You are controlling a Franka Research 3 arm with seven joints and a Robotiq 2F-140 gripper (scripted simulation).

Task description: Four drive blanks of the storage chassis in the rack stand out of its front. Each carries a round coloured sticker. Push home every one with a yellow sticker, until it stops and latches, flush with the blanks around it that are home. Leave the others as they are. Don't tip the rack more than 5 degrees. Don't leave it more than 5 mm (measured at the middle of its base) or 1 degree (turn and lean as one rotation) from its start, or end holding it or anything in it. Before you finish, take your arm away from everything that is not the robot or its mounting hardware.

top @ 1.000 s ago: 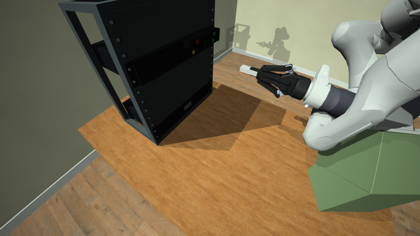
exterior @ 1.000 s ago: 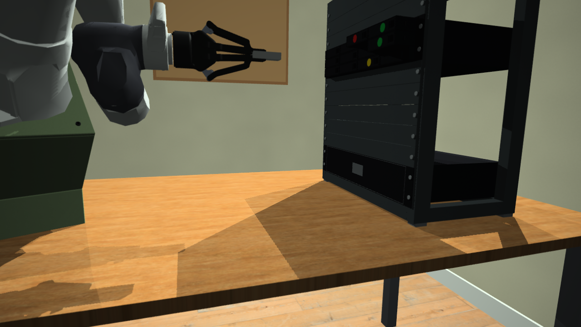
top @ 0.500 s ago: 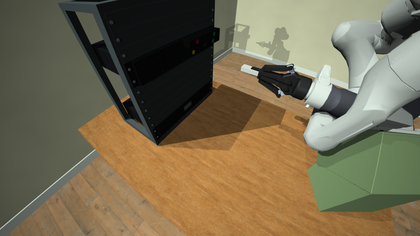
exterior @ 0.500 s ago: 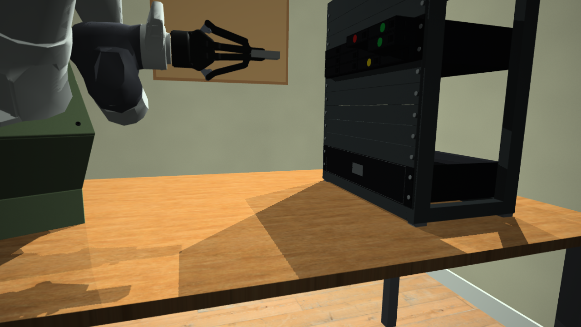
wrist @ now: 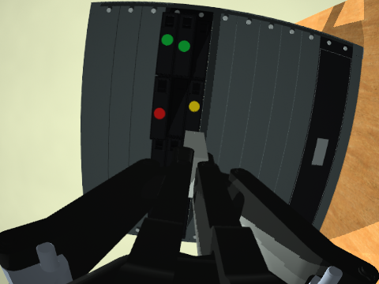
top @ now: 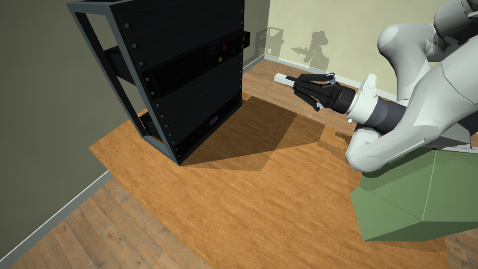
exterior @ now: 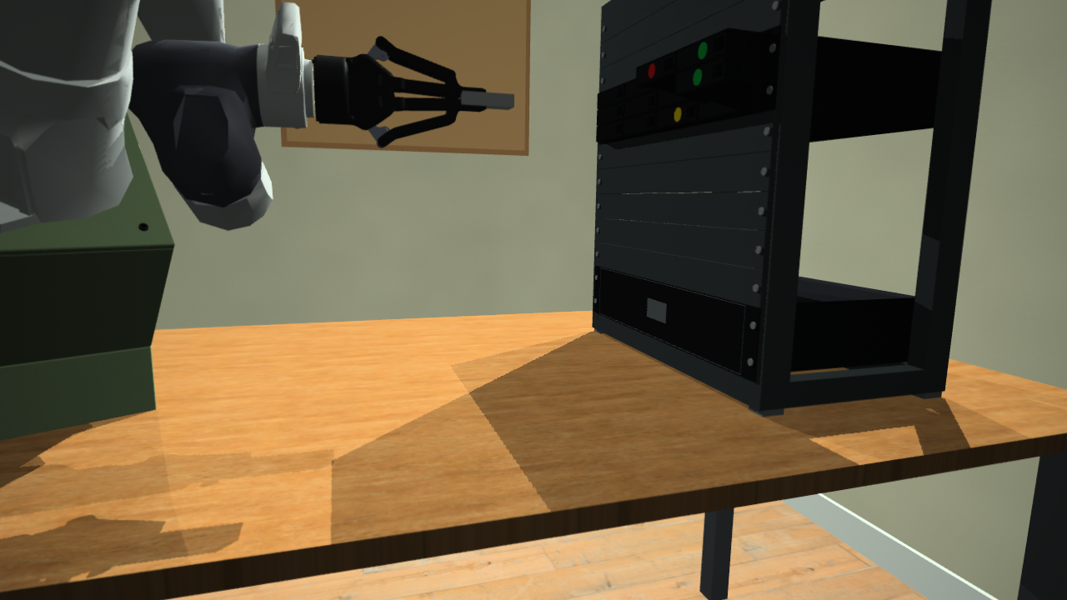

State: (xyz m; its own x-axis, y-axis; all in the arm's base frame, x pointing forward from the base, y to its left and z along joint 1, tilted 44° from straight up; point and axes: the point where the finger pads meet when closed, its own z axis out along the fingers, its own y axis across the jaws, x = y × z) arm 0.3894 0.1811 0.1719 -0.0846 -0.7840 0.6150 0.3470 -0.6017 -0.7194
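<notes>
The black rack [top: 173,73] stands on the wooden table; it also shows in the exterior view [exterior: 753,201] and the wrist view [wrist: 211,110]. The storage chassis in its upper part carries a blank with a yellow sticker [top: 219,59] [exterior: 677,114] [wrist: 194,106], one with a red sticker [top: 224,47] [exterior: 651,71] [wrist: 159,113], and two with green stickers [top: 243,38] [exterior: 702,50] [wrist: 167,40]. My gripper [top: 280,78] [exterior: 496,99] [wrist: 193,146] is shut on a grey blank. It points at the rack front, well back from it, at about the chassis height.
The robot's green base [top: 417,197] sits on the table at the far side from the rack. A lower black unit [exterior: 671,317] fills the rack's bottom bay. A brown board hangs on the wall behind the gripper.
</notes>
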